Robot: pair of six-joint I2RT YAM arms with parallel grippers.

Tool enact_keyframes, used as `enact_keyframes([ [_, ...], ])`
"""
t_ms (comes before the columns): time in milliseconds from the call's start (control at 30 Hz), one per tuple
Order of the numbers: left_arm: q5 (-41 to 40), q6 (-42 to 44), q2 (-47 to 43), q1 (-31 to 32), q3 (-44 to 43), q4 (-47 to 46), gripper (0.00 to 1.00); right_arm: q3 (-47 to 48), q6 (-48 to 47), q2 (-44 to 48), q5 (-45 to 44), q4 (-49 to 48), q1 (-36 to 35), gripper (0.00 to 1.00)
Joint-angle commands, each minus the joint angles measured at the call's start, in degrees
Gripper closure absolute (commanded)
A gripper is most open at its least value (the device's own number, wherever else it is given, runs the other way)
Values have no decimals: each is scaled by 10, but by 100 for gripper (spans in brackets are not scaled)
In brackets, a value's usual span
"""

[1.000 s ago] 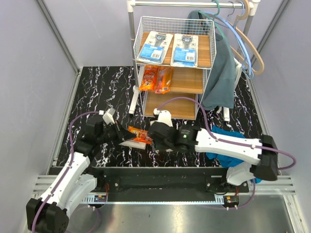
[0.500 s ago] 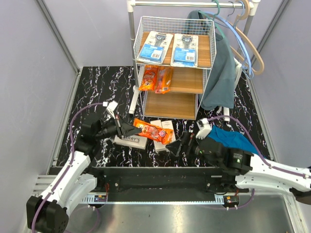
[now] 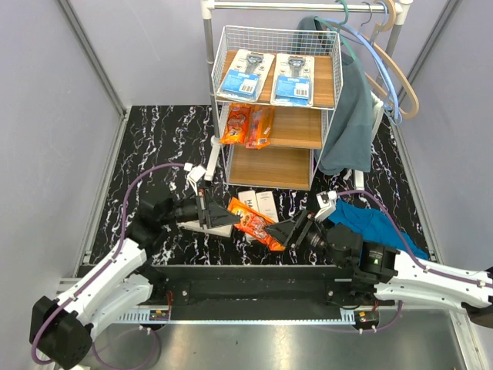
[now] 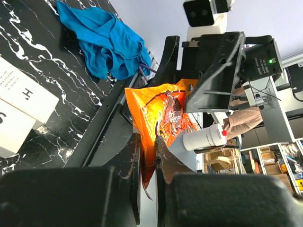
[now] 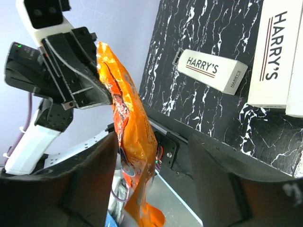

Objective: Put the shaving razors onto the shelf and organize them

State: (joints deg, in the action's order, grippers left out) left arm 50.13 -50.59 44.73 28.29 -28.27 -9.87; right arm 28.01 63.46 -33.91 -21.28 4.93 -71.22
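Observation:
My left gripper (image 3: 213, 213) is shut on one end of an orange candy bag (image 3: 251, 223) and holds it above the table; the wrist view shows the jaws pinching the bag (image 4: 163, 109). My right gripper (image 3: 290, 231) is open at the bag's other end, and the bag (image 5: 127, 123) hangs between its spread fingers (image 5: 94, 170), close to the left one. The shelf (image 3: 299, 128) holds two blue-and-white razor cards (image 3: 245, 75) on top and orange bags (image 3: 248, 126) on the middle board. White HARRY'S boxes (image 3: 260, 203) lie on the table and also show in the right wrist view (image 5: 213, 70).
A blue cloth (image 3: 371, 223) lies at the right of the table, by my right arm. A white clothes rail with hangers and a teal garment (image 3: 350, 100) stands behind and right of the shelf. Another HARRY'S box (image 3: 218, 226) lies under my left gripper.
My left gripper has carried the orange bag to the right. My right arm pulled back from the middle, then came in to the bag's free end with its jaws open.

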Motion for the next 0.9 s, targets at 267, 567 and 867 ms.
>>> enact_keyframes([
  [267, -67, 10, 10, 6, -52, -14, 100, 6, 22, -27, 38, -44, 1, 60],
  [567, -68, 41, 6, 6, -57, 33, 41, -15, 40, 12, 12, -30, 1, 100],
  [867, -558, 110, -55, 6, -186, 498, 1, -21, 61, 14, -31, -8, 2, 100],
])
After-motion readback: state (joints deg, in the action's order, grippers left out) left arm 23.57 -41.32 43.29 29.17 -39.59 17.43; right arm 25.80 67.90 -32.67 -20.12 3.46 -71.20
